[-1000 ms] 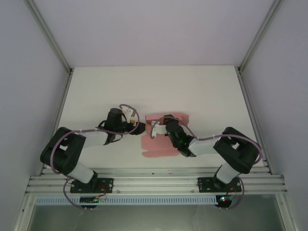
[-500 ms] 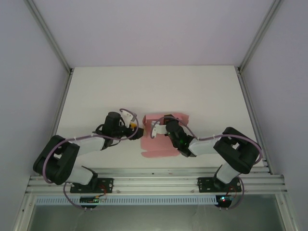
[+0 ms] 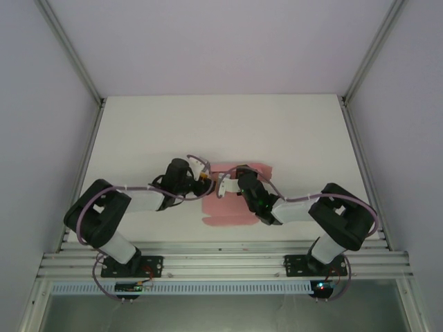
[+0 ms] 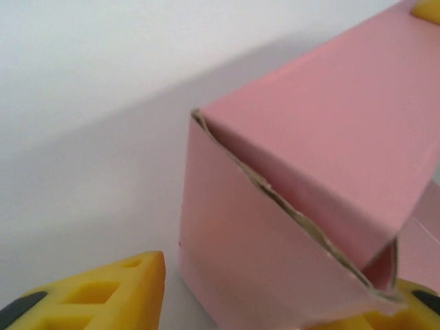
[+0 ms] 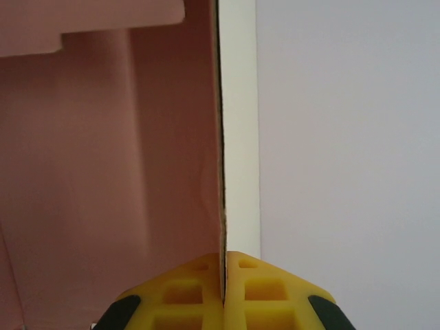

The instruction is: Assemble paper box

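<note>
Right gripper (image 5: pixel 225 275) is clamped tight on a box (image 4: pixel 309 158) wall. Left gripper (image 4: pixel 278 289) is half open, straddling the box corner, not gripping.

Bright even light, soft shadow beside paper box (image 4: pixel 309 172)

White table (image 3: pixel 291 131), pale grey walls (image 3: pixel 221 41), aluminium rail (image 3: pixel 221 264) at near edge

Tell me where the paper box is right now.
In the top view the paper box lies mid-table, between the two hands: the right hand pinches a panel edge, and the left hand brackets its left corner.
</note>
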Robot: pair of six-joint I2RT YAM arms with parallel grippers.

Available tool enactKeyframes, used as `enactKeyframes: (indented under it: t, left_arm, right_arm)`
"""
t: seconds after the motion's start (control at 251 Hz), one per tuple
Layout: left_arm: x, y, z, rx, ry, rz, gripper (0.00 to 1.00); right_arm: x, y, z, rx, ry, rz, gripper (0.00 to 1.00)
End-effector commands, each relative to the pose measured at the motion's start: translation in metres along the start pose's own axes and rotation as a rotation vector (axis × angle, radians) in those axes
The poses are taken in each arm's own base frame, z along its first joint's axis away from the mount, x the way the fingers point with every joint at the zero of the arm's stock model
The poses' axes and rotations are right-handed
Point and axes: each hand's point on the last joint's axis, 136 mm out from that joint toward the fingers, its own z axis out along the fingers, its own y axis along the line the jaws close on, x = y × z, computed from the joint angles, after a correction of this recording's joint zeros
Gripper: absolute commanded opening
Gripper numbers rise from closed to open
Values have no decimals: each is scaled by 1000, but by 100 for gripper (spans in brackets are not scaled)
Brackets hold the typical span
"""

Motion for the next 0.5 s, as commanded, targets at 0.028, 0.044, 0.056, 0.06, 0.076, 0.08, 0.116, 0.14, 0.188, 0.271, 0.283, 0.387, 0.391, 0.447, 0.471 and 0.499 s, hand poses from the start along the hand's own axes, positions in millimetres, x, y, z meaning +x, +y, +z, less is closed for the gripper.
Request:
enactKeyframes:
  t: [0.028, 0.044, 0.056, 0.06, 0.076, 0.08, 0.116, 0.14, 0.188, 0.271, 0.283, 0.387, 0.391, 0.447, 0.471, 0.499]
  left_arm:
    - [-25, 17, 0, -142, -113, 51, 45]
    - [-26, 18, 0, -153, -116, 56, 44]
    - [-26, 18, 0, -160, -117, 64, 44]
    - [-26, 19, 0, -162, -117, 65, 43]
    - [-26, 19, 1, -167, -115, 71, 42]
    - [-26, 19, 1, -171, -115, 71, 42]
    - [-25, 20, 2, -184, -113, 82, 39]
    - [-24, 21, 3, -191, -109, 87, 37]
    - [-22, 23, 5, -205, -100, 91, 33]
    - [-16, 29, 6, -249, -86, 96, 27]
    - [-15, 30, 5, -260, -86, 97, 26]
    - [-12, 41, 3, -366, -91, 107, 10]
    - [-12, 42, 2, -371, -92, 108, 10]
    - [-9, 51, 0, -438, -87, 111, 0]
    - [-8, 54, -1, -467, -85, 114, 0]
    - [-6, 58, -1, -499, -79, 115, 0]
  right_arm:
    - [0, 8, -1, -48, 4, 23, 0]
    - [0, 9, -1, -53, 3, 25, 0]
    - [0, 9, -1, -55, 5, 25, 0]
    - [0, 10, -1, -56, 5, 26, 0]
    - [0, 10, -1, -60, 5, 25, 0]
    - [0, 10, -1, -60, 5, 25, 0]
    - [0, 12, -1, -69, 8, 27, 0]
    - [0, 13, -1, -74, 6, 29, 0]
    - [1, 15, 0, -79, 11, 33, 0]
    - [2, 15, 0, -80, 14, 33, 0]
    - [2, 15, 0, -81, 14, 34, 0]
    - [4, 15, 0, -86, 25, 43, 0]
    - [5, 15, 0, -86, 27, 45, 0]
    - [6, 17, -1, -93, 29, 48, 0]
    - [7, 18, -1, -97, 35, 49, 0]
    - [8, 18, -1, -98, 38, 51, 0]
